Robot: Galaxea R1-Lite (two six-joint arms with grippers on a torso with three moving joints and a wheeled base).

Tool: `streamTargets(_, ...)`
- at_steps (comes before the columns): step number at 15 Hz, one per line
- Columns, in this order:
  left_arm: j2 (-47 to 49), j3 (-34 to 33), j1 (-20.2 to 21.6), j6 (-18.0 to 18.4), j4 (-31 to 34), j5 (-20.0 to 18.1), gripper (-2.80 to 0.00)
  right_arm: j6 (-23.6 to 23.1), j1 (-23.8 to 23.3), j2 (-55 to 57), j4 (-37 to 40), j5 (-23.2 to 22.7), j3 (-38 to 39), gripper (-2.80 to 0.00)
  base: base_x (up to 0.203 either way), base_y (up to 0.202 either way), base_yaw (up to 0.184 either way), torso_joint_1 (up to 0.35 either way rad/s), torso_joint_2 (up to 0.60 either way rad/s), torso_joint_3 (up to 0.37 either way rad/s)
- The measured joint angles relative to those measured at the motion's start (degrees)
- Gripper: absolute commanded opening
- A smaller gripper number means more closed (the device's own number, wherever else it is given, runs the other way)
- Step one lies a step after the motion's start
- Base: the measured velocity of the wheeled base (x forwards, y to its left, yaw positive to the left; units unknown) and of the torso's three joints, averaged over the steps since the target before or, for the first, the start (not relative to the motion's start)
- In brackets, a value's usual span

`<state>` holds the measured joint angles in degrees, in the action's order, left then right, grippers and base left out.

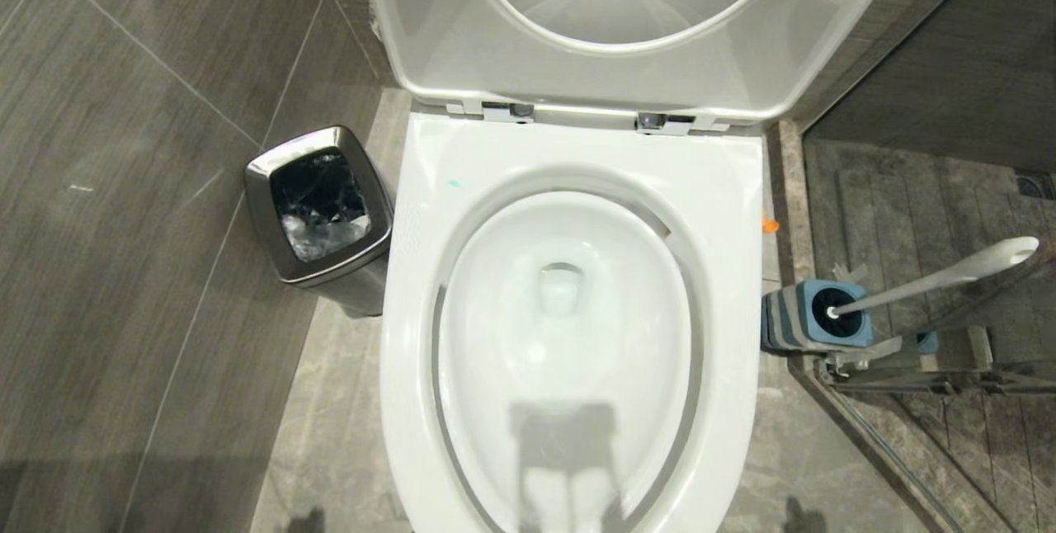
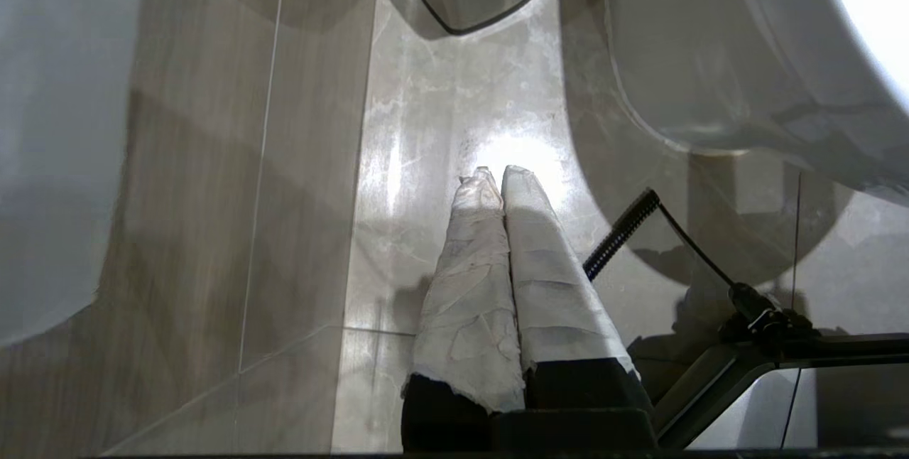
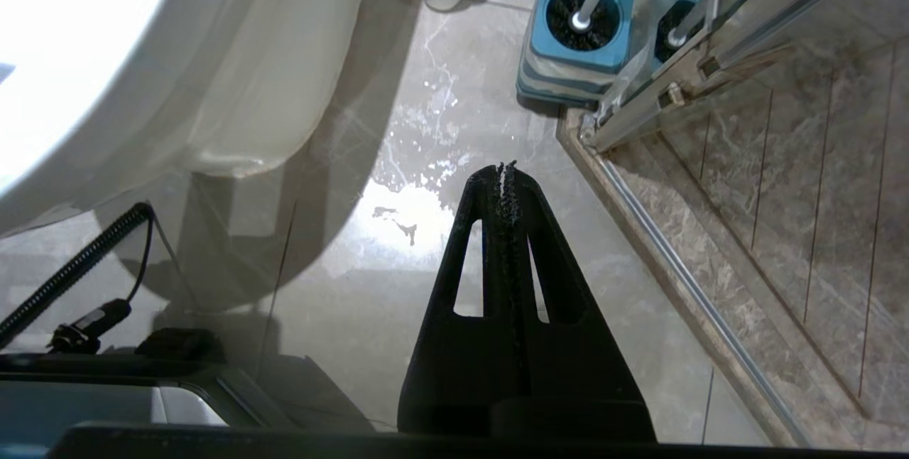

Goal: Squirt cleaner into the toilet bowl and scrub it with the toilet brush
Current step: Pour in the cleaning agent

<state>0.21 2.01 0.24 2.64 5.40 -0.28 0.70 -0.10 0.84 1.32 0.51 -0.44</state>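
Glossy grey floor tiles (image 1: 124, 186) around toilet bowl (image 1: 569, 162)

Glossy white toilet bowl (image 1: 569, 162), teal-spotted; blue-and-grey striped holder (image 1: 804, 318); steel bin (image 1: 320, 211); white-handled toilet brush (image 1: 949, 273)

- We see the bowl (image 1: 569, 335) open from above, its lid (image 1: 627, 30) tipped up at the far side.
- On the left a steel bin (image 1: 320, 203) stands just beside the bowl, narrowing that floor strip.
- On the right the brush (image 1: 932, 277) leans out of its holder (image 1: 813, 314), hard against the glass door's rail (image 1: 924, 372).
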Motion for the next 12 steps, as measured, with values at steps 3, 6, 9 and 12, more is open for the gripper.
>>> streamTargets(3,0.0,0.0,0.0,0.0,0.0,0.0,-2.8,0.0,0.0,0.0,0.0,0.0,0.0,-2.8,0.0,0.0,0.0,0.001,0.0,-0.179)
streamTargets(6,0.0,0.0,0.0,0.0,0.0,0.0,-2.8,0.0,0.0,0.1,0.0,0.0,0.0,-2.8,0.0,0.0,0.0,0.0,0.0,-0.044)
streamTargets(9,0.0,0.0,0.0,0.0,0.0,0.0,-2.8,0.0,0.0,0.0,0.0,0.0,0.0,-2.8,0.0,0.0,0.0,0.0,0.0,0.0)
streamTargets(12,0.0,0.0,0.0,0.0,0.0,0.0,-2.8,0.0,0.0,0.0,0.0,0.0,0.0,-2.8,0.0,0.0,0.0,0.0,0.0,0.0)
